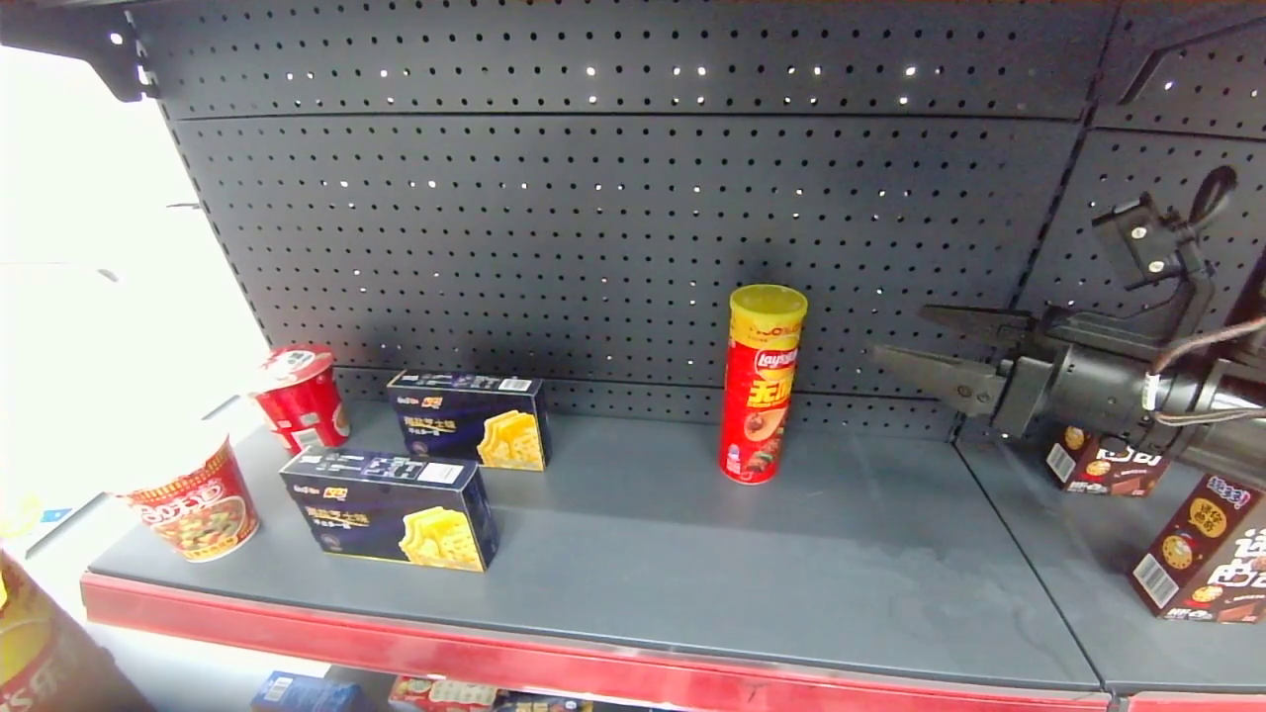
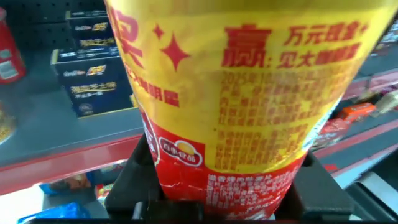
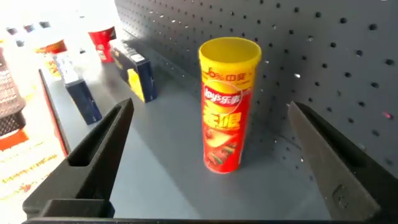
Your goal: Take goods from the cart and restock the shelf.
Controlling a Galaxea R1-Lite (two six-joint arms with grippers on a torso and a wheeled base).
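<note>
A red chip can with a yellow lid (image 1: 762, 386) (image 3: 227, 106) stands upright on the grey shelf (image 1: 692, 554), near the pegboard back. My right gripper (image 1: 900, 333) (image 3: 211, 107) hovers open to the right of it, level with its upper half and apart from it, fingers pointing at the can. My left gripper (image 2: 224, 186) is shut on a second red and yellow chip can (image 2: 236, 93), held in front of the shelf edge. That can's side shows at the lower left corner of the head view (image 1: 40, 643).
Two dark blue cracker boxes (image 1: 470, 417) (image 1: 396, 509) and two red cup noodles (image 1: 300, 396) (image 1: 193, 499) stand on the shelf's left part. Brown cookie boxes (image 1: 1202, 549) sit on the adjoining shelf at right. Bare shelf lies between the blue boxes and the can, and in front of it.
</note>
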